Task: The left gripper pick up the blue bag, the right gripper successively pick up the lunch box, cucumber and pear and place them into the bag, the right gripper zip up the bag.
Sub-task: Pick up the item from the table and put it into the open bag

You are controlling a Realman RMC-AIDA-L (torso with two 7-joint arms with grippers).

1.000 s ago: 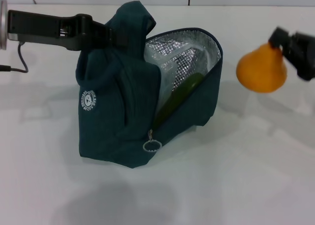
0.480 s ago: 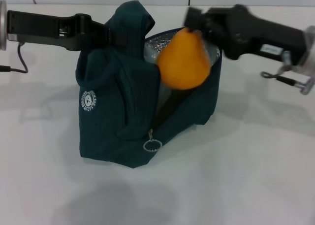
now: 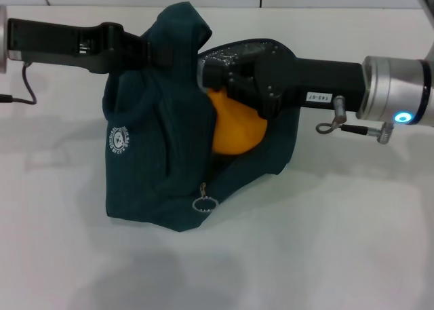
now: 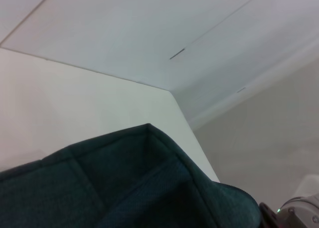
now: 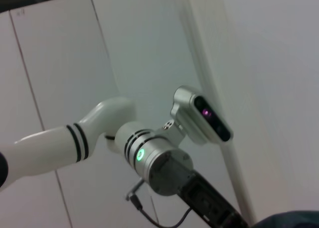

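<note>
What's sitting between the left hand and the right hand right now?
In the head view, the bunched top of the dark teal fabric bag fills the stretch between the left hand and the right hand, which carries the orange-yellow pear.

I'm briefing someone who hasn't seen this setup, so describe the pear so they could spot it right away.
Find the blue bag standing mid-table, held at its top by the left gripper. At its open mouth, the right gripper reaches in from the right. Just beneath it sits the pear, the only bright orange-yellow rounded thing among dark fabric and black arms.

Left end effector clamped, right end effector gripping
</note>
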